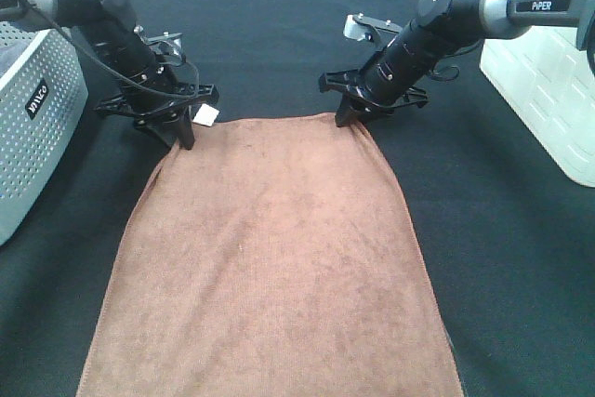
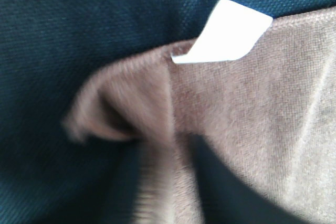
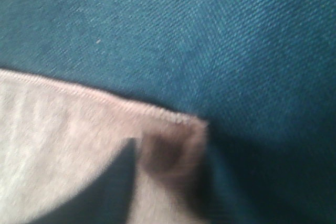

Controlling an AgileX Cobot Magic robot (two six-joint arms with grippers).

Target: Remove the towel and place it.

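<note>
The reddish-brown towel (image 1: 274,258) lies flat on the black table cloth (image 1: 270,34), running from the middle to the near edge. A small white tag (image 1: 206,115) sticks out at its far left corner and also shows in the left wrist view (image 2: 226,32). My left gripper (image 1: 183,137) is closing on the far left corner, where the cloth bunches up (image 2: 126,108). My right gripper (image 1: 349,118) is closing on the far right corner (image 3: 178,145). A dark finger (image 3: 105,187) presses on the towel there.
A grey perforated basket (image 1: 33,127) stands at the left edge. A white bin (image 1: 548,81) stands at the right edge. Black cloth covers the table around the towel.
</note>
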